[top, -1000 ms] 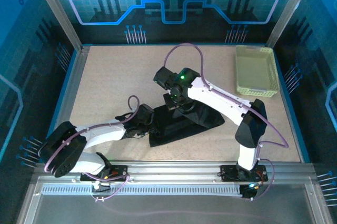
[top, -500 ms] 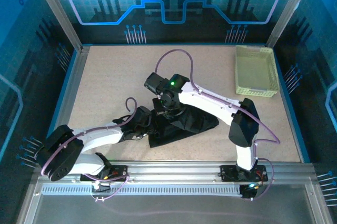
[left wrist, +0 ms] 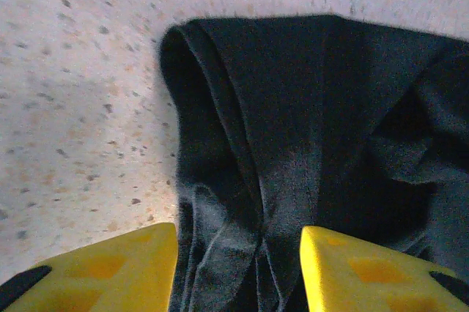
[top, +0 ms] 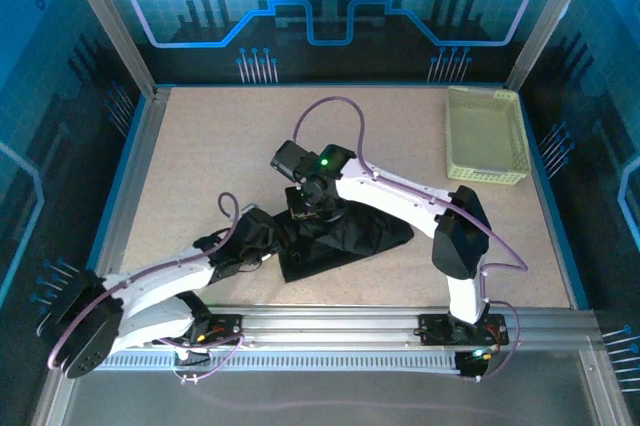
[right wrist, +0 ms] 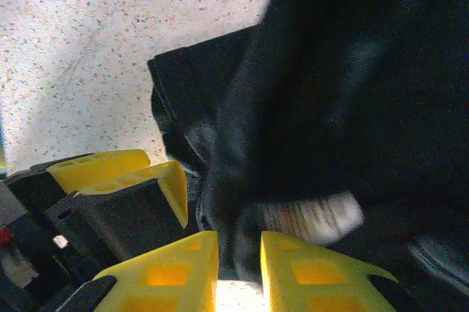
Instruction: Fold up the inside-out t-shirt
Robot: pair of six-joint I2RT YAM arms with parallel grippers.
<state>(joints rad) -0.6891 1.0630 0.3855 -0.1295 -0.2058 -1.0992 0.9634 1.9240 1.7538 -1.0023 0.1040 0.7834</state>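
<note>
Shirt: the inside-out t-shirt (top: 350,238) lies as a dark, partly folded bundle on the bench (top: 200,166), toward its near edge and well apart from the basket (top: 487,136) in the far right corner.
Left end effector: the left end effector (left wrist: 238,231) sits low at the bundle's left end. Its fingers are spread clear of each other, and a rolled hem (left wrist: 212,129) runs between them and rests on the bench. It looks parted, not pinching.
Right end effector: the right end effector (right wrist: 239,235) hangs over the same left end, just beside the other one. Only a narrow slot separates its fingers, and dark cloth runs into that slot. Whether the cloth is pinched there cannot be told.
Label: a pale sewn-in label (right wrist: 315,220) lies exposed on the cloth, which fits a shirt with its inner face out.
Why both meet here: both probably work the same edge so that a carried layer lands square on the one beneath.
Stage: probably the end of one fold, with more to do.
Risk: cloth caught in the narrow slot could drag the fold open.
</note>
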